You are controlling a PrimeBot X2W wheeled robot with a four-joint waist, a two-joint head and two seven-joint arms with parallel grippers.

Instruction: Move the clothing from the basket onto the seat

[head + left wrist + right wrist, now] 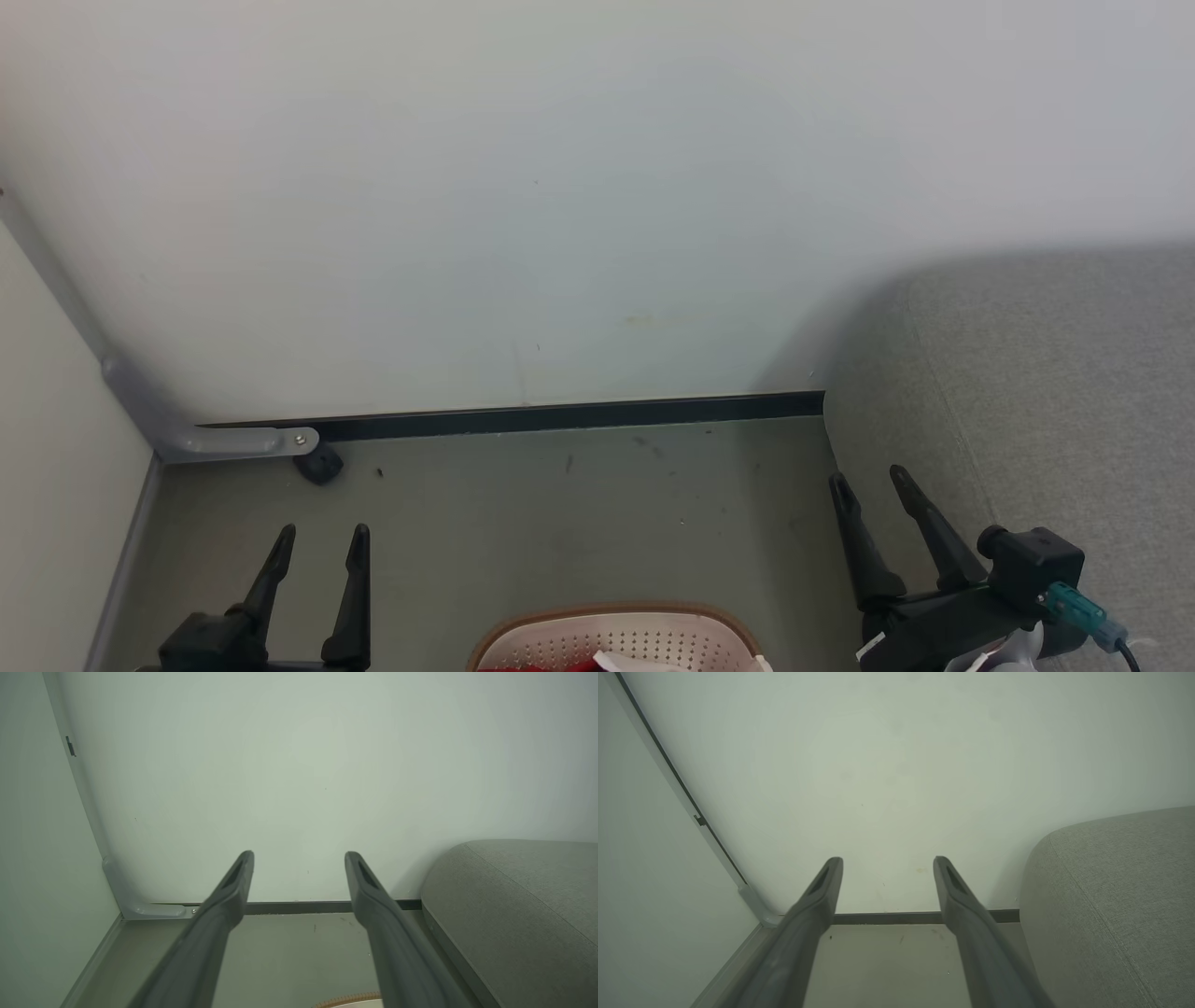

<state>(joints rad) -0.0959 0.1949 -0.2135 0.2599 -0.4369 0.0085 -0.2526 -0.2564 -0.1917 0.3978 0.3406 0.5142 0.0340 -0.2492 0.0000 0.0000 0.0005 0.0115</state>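
Facing wall [560, 187] over a strip of floor [560, 523].
Grey seat [1055, 373] stands to my right; basket [560, 647] sits on the floor before me, red clothing [579, 667] inside it; my left hand [325, 529] and right hand [868, 474] flank it, both spread wide, gripping nothing.

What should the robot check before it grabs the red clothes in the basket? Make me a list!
1. Left gripper open, holding nothing: ok.
2. Right gripper open, holding nothing: ok.
3. Clothing lying in the basket: ok, a red and white bit shows at the head view's bottom edge.
4. Whole clothing in sight for choosing a grip: not ok, most of it is cut off.
5. Grippers over the basket: not ok, one stands on each side of it, pointing toward the wall.
6. Seat on the robot's right, nothing on the part that shows: ok.
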